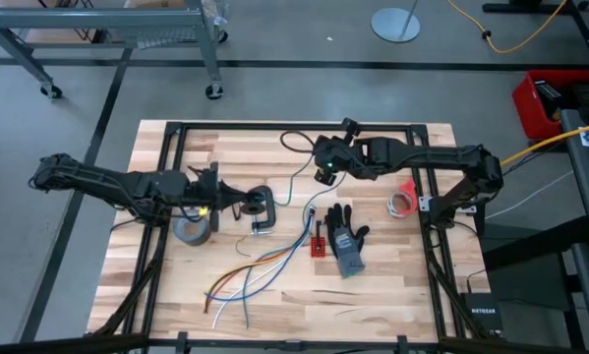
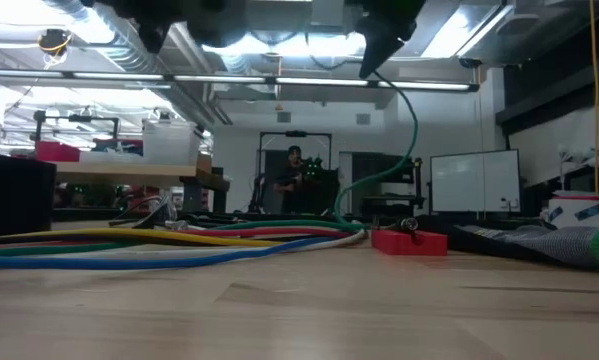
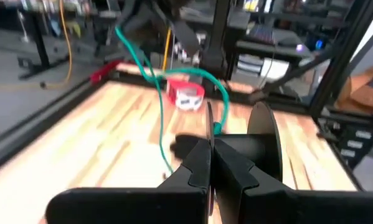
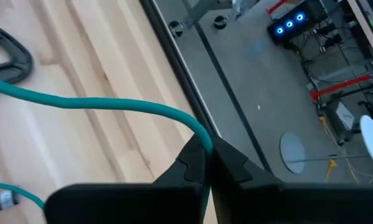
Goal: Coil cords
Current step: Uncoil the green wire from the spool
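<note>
A thin green cord (image 1: 295,183) runs from my right gripper (image 1: 323,169) down to the table; it also shows in the right wrist view (image 4: 111,106) and the low view (image 2: 411,120). My right gripper (image 4: 205,155) is shut on it, above the table's far middle. My left gripper (image 1: 240,203) is shut, left of centre, beside a black clamp-like piece (image 1: 262,208). In the left wrist view the cord (image 3: 192,74) curves just past the left gripper (image 3: 210,155); whether they touch, I cannot tell. No wound black cord bundle shows. My right gripper pinches the green cord between its two fingers at a stretch (image 4: 198,134) right at the fingertips. The cord leaves the fingers toward the table's left, clear of the wood, then runs to the black spool at my left gripper.
A grey tape roll (image 1: 194,230) lies near my left gripper. Loose orange, blue and white wires (image 1: 260,267) spread toward the near edge. A dark glove (image 1: 348,244) and a small red board (image 1: 319,244) lie at centre. A red tape roll (image 1: 403,203) lies at the right.
</note>
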Tool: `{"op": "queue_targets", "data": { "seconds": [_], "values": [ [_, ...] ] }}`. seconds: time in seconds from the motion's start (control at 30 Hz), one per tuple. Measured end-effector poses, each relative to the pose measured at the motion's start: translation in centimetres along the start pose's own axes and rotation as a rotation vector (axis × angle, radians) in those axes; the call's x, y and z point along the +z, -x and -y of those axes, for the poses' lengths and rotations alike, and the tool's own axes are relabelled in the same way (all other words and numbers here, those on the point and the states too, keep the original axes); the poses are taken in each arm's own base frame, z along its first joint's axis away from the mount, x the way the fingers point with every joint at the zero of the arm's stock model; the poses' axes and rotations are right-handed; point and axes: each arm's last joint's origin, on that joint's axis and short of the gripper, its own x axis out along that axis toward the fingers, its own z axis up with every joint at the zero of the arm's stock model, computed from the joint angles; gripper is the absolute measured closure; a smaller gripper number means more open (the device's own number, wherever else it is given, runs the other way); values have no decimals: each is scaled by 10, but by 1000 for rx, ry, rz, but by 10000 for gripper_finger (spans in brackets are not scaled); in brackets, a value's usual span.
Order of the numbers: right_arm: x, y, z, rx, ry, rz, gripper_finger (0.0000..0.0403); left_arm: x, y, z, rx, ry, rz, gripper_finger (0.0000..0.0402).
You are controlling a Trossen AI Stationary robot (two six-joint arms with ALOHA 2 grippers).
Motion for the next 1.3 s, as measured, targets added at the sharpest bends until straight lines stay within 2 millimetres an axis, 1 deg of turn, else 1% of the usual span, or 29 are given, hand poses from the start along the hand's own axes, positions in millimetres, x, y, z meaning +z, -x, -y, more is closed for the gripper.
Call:
{"op": "queue_targets", "data": {
  "seconds": [0.13, 0.33, 0.43, 0.63, 0.83, 1.1, 1.3],
  "values": [
    [1, -5, 7, -16, 0, -2, 395, -7, 1, -2, 21, 23, -70, 401],
    [7, -11, 15, -33, -42, 40, 395, -17, 0, -10, 165, 72, -146, 401],
    [12, -10, 15, -16, -70, 83, 395, -20, 1, -15, 235, 90, -170, 401],
    [24, -9, 13, 90, -132, 194, 394, -27, 2, -25, 374, 126, -218, 401],
    [34, -6, 13, 160, -166, 298, 396, -40, 3, -32, 451, 134, -339, 401],
    [39, -4, 15, 169, -189, 339, 395, -55, 11, -37, 534, 155, -498, 401],
    [47, 5, 20, 212, -202, 381, 394, -59, 15, -38, 572, 191, -531, 401]
  ]
}}
